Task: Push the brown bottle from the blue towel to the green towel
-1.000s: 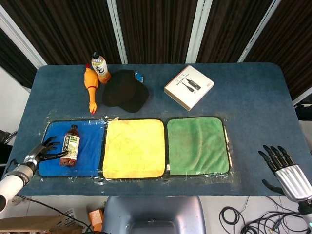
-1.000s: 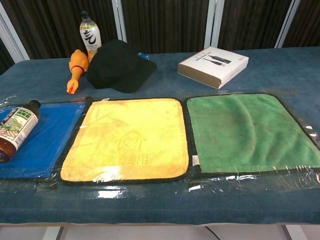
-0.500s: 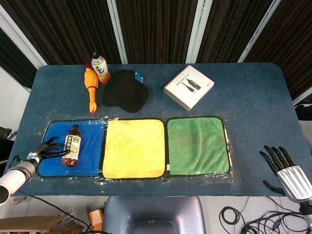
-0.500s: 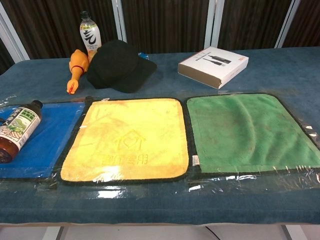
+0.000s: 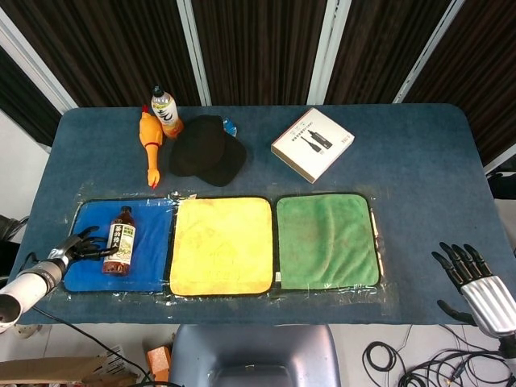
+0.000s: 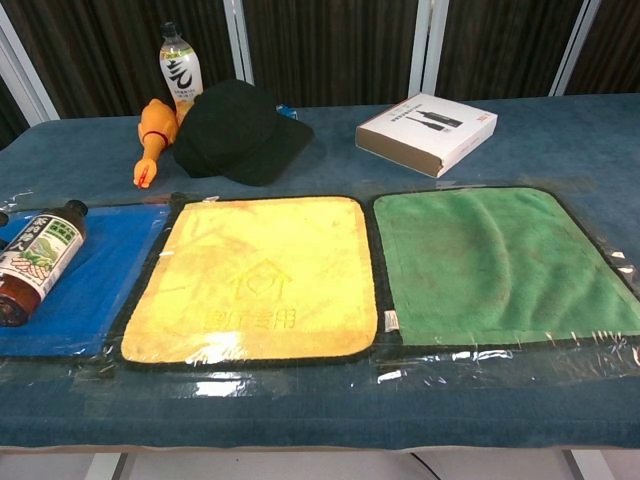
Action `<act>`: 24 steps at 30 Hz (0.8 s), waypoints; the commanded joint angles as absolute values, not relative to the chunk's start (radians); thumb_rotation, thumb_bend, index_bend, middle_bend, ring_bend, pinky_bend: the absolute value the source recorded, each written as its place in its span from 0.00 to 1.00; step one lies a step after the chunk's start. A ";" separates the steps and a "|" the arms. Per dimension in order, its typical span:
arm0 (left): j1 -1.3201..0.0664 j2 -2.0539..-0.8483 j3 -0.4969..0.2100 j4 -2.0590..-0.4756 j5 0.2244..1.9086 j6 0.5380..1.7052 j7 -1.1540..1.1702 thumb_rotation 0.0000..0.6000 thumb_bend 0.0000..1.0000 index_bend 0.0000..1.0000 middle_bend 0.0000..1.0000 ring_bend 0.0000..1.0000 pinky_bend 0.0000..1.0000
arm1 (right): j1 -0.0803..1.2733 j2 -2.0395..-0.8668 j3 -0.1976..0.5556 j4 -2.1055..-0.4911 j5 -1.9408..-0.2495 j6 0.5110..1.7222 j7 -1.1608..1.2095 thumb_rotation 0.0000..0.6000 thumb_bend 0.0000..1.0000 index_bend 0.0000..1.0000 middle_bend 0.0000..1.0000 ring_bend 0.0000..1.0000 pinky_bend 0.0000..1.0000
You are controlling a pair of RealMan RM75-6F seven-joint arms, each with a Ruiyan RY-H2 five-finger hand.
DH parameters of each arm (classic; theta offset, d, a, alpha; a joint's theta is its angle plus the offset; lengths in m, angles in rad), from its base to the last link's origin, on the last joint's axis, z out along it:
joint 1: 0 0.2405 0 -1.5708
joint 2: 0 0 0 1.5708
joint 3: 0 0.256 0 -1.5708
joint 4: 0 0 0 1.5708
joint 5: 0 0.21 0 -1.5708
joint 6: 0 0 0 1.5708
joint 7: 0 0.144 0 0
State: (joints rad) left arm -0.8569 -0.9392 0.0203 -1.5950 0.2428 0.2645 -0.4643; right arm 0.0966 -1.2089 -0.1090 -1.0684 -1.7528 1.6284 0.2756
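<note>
Our left hand (image 5: 76, 246), fingers spread, touches the brown bottle (image 5: 118, 239) (lying lengthwise); the green towel (image 5: 326, 240) lies rightward.

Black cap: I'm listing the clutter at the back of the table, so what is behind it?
Behind the black cap, a small blue object shows only partly; the cap covers the rest, so I cannot identify it.

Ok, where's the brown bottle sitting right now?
The brown bottle lies on its side on the blue towel at the table's left, near the yellow towel, with the left robot hand beside it.
</note>
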 commanded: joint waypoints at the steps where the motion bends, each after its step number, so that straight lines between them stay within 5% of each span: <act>1: -0.874 -0.950 0.033 -1.586 0.232 0.251 -0.477 0.89 0.16 0.01 0.20 0.14 0.30 | 0.096 -1.209 -0.108 -1.069 -1.753 1.628 0.275 1.00 0.14 0.00 0.01 0.00 0.00; 9: -0.890 -0.959 0.011 -1.595 0.242 0.212 -0.521 1.00 0.15 0.00 0.20 0.14 0.36 | 0.095 -1.212 -0.104 -1.071 -1.749 1.619 0.267 1.00 0.14 0.00 0.01 0.00 0.00; 24: -0.910 -0.968 -0.004 -1.637 0.277 0.177 -0.589 1.00 0.15 0.00 0.20 0.14 0.37 | 0.095 -1.214 -0.101 -1.070 -1.750 1.609 0.261 1.00 0.14 0.00 0.01 0.00 0.00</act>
